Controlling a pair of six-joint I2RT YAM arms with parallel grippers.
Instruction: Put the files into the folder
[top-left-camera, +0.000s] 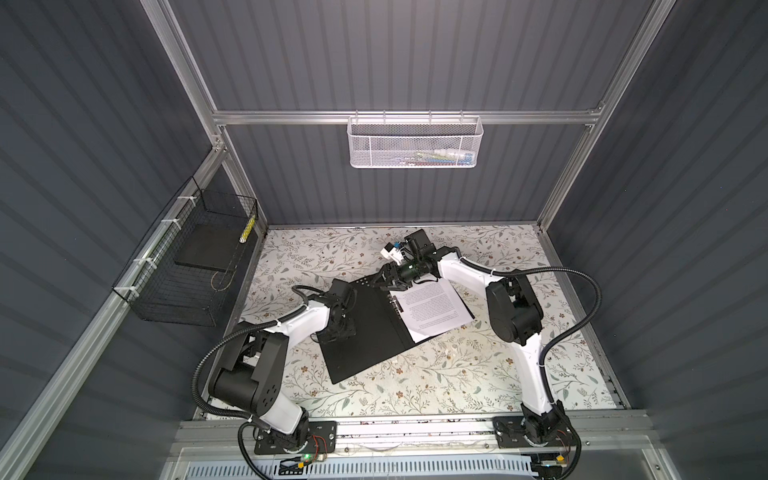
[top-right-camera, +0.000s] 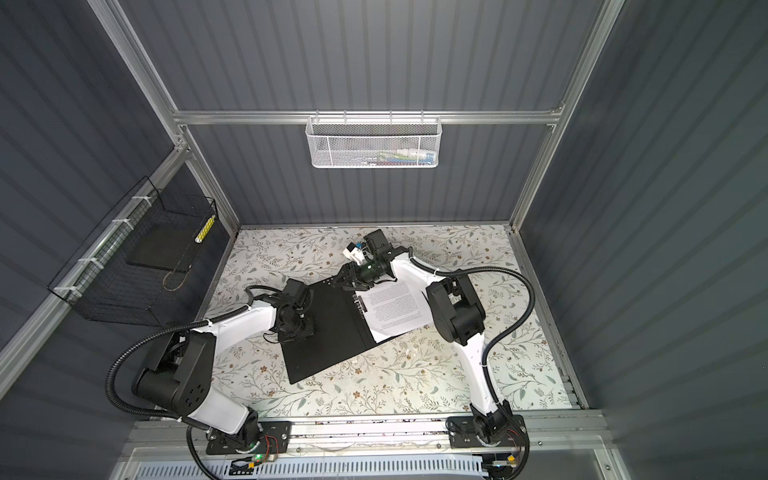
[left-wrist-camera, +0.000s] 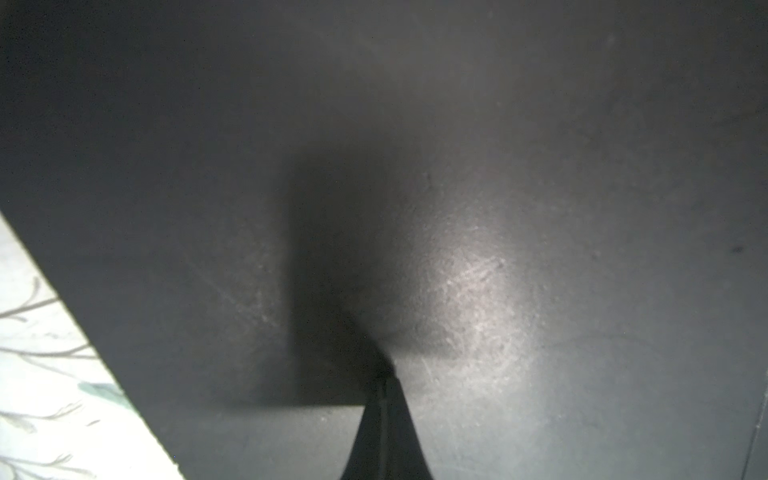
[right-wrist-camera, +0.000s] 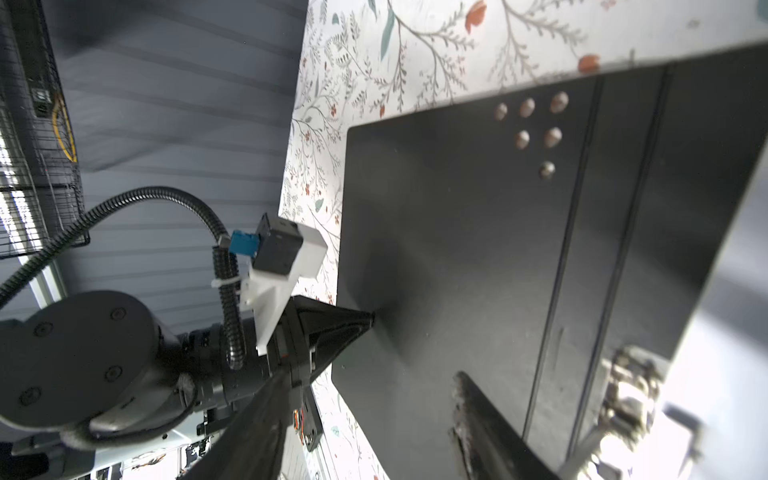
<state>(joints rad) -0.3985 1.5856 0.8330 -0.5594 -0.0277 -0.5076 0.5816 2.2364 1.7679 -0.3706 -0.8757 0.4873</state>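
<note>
Folder (top-left-camera: 365, 336) open flat, files (top-left-camera: 436, 307) on its right half beside the clip (top-left-camera: 396, 306); left gripper (left-wrist-camera: 384, 382), tips together, pins left cover; right gripper (top-left-camera: 390, 286), jaws apart over clip end, moving, probably to work the clip.

Grey ribbed walls (top-left-camera: 395, 62), floral tabletop (top-left-camera: 415, 382)

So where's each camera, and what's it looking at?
Top views: high in front, looking down at the table; both arms, open folder and files show.
Left wrist: on the left arm, close over the folder's black inside; shut left gripper shows.
Right wrist: on the right arm, looking across the folder; open right gripper and left arm show.
Shared: both wrist views show the left gripper's tip on the folder.
</note>
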